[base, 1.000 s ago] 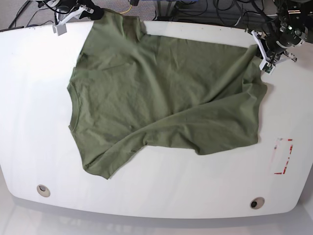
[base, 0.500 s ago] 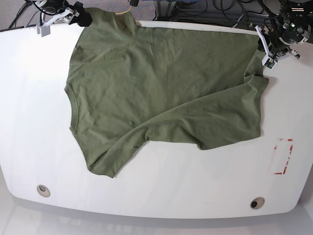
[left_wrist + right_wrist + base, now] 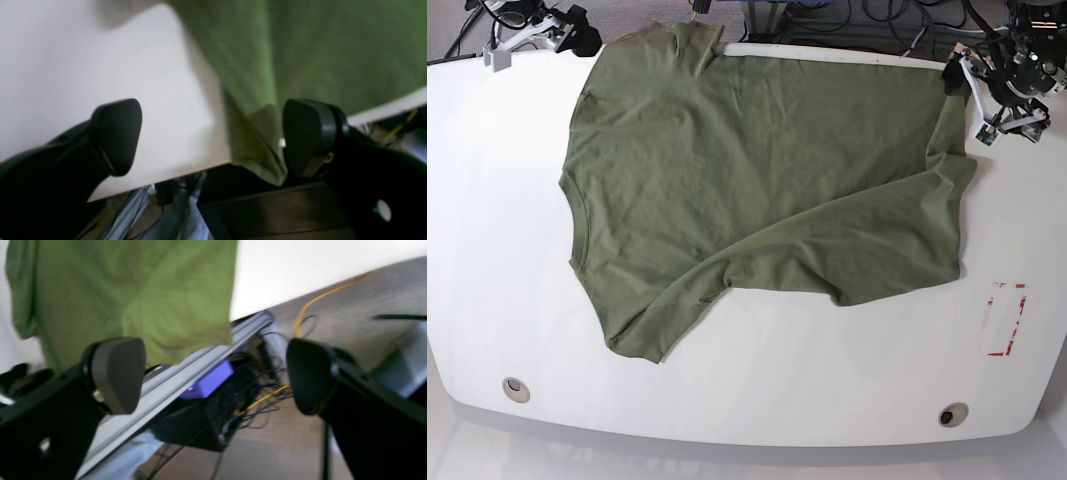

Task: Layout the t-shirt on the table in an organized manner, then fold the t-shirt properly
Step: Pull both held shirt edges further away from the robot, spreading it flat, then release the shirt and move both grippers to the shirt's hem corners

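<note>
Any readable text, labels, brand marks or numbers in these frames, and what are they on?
None readable.
t-shirt: plain, no print.
table: only a red dashed rectangle, no characters.
Purple box under the table edge: too blurred to tell.

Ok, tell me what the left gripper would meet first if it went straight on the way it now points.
Probably the olive-green cotton t-shirt: its corner hangs over the glossy white table edge, between the open fingers of the left gripper, beside the right-hand pad. Depth is unclear in this blurred view.
</note>
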Controlling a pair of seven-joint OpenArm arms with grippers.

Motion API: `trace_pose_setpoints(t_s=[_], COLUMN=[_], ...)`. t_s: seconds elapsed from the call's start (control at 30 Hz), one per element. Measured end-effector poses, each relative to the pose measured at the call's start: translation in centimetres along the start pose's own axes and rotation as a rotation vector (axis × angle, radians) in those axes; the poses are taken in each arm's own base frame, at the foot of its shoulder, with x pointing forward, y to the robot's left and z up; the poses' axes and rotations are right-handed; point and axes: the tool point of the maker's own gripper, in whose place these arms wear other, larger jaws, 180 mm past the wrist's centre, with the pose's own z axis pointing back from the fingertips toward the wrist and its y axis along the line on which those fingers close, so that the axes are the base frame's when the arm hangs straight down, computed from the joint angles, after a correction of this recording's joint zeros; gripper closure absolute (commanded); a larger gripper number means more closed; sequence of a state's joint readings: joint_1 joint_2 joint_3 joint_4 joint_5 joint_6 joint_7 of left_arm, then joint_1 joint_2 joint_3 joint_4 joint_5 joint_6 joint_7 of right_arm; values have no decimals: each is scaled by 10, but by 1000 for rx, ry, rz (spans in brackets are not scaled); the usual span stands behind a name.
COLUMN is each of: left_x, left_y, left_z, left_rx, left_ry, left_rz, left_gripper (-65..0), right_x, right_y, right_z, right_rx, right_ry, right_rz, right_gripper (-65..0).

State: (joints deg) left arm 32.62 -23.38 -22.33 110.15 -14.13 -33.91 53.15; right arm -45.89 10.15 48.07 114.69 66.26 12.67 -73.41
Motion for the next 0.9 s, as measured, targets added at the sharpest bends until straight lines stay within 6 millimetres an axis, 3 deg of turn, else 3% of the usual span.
trace_pose_setpoints(t_s=[0.2,0.47,0.77,0.83,0.9], left_x=[15,70,129,140,151], left_y=[23,71,98,98,95], left_z=[5,19,34,35,35], left_rx=[56,176,246,245,235], left_ry=[-39,-181,-343,-376,-412], left_rz=[9,17,71,90,113], left_gripper=[-650,-650,-650,-650,-650], right_x=[38,97,147,153,158], right_y=[13,40,99,108,111], right_z=[-4,-4,-17,-22,-26], right_rx=[33,91,231,263,272], right_ry=[-72,-187,-275,-280,-280], right_rz=[76,195,314,325,338], right_gripper=[-650,-650,-650,-593,-474])
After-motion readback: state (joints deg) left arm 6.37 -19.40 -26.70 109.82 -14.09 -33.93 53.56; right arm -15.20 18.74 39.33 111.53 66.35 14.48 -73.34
